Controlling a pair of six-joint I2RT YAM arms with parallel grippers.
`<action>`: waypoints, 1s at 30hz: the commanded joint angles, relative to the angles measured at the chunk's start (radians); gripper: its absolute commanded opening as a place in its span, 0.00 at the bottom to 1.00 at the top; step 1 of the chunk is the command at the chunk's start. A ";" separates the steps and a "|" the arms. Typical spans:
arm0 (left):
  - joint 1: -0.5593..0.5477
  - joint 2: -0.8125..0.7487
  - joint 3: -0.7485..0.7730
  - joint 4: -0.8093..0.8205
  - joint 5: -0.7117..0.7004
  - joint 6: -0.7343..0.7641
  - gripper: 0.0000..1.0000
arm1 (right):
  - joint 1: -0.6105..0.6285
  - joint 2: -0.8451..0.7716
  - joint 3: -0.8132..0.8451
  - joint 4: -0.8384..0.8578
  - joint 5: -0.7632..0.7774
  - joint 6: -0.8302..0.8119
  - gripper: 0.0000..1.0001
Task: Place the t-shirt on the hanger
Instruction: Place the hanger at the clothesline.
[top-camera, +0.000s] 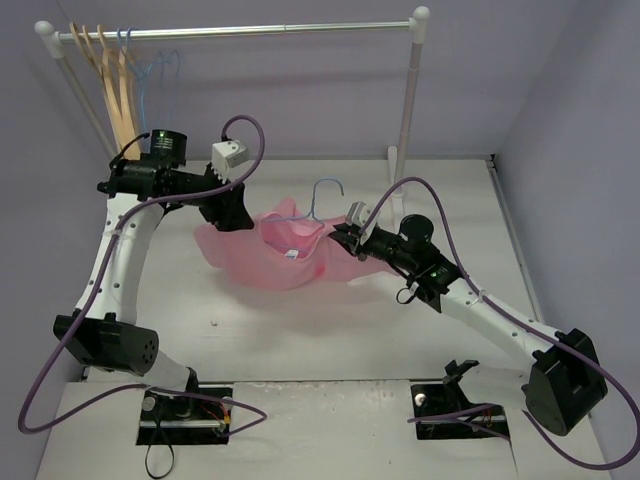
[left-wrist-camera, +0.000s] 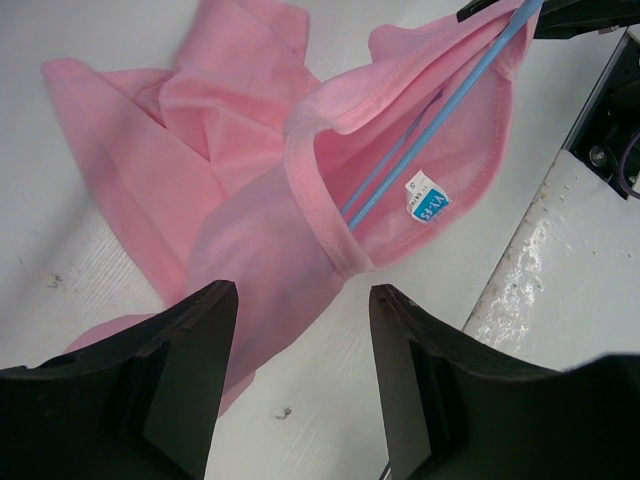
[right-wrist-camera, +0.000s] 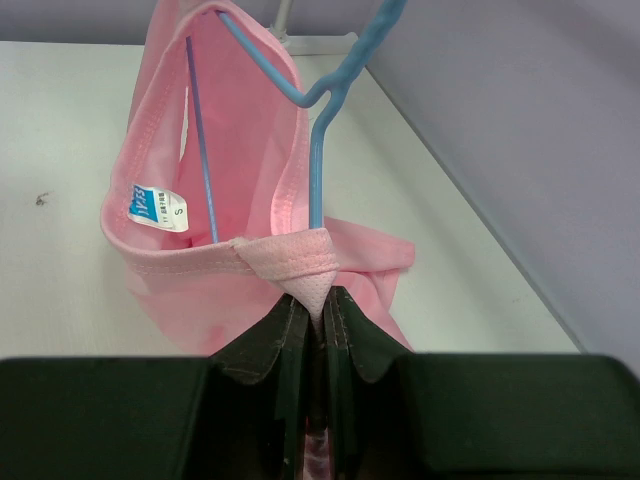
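The pink t-shirt (top-camera: 285, 258) lies bunched on the white table, its neck lifted. The pale-blue wire hanger (top-camera: 322, 192) stands in the neck opening, hook up, with its wires running down inside the shirt (left-wrist-camera: 440, 110). My right gripper (right-wrist-camera: 318, 300) is shut on the folded collar of the t-shirt (right-wrist-camera: 230, 160). The hanger's stem (right-wrist-camera: 315, 160) drops behind that fold. The white-and-blue label (right-wrist-camera: 155, 205) shows inside the neck. My left gripper (left-wrist-camera: 300, 335) is open just above the shirt's left side (left-wrist-camera: 250, 200), and holds nothing. Pink cloth passes beside its left finger (left-wrist-camera: 195, 350).
A clothes rail (top-camera: 240, 32) on white posts (top-camera: 408, 100) stands at the back. Tan wooden hangers (top-camera: 110, 85) and more blue wire hangers (top-camera: 150, 75) hang at its left end. The table's right edge meets an upright grey wall (left-wrist-camera: 570, 270).
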 joint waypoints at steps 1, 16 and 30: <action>0.000 -0.034 -0.014 0.025 0.010 0.038 0.55 | -0.008 -0.018 0.069 0.080 -0.034 -0.007 0.00; -0.024 -0.065 -0.141 0.106 0.034 -0.021 0.30 | -0.008 -0.006 0.093 0.063 -0.050 -0.008 0.00; -0.083 -0.213 -0.259 0.261 0.082 -0.066 0.00 | -0.025 0.026 0.161 -0.005 -0.054 -0.014 0.00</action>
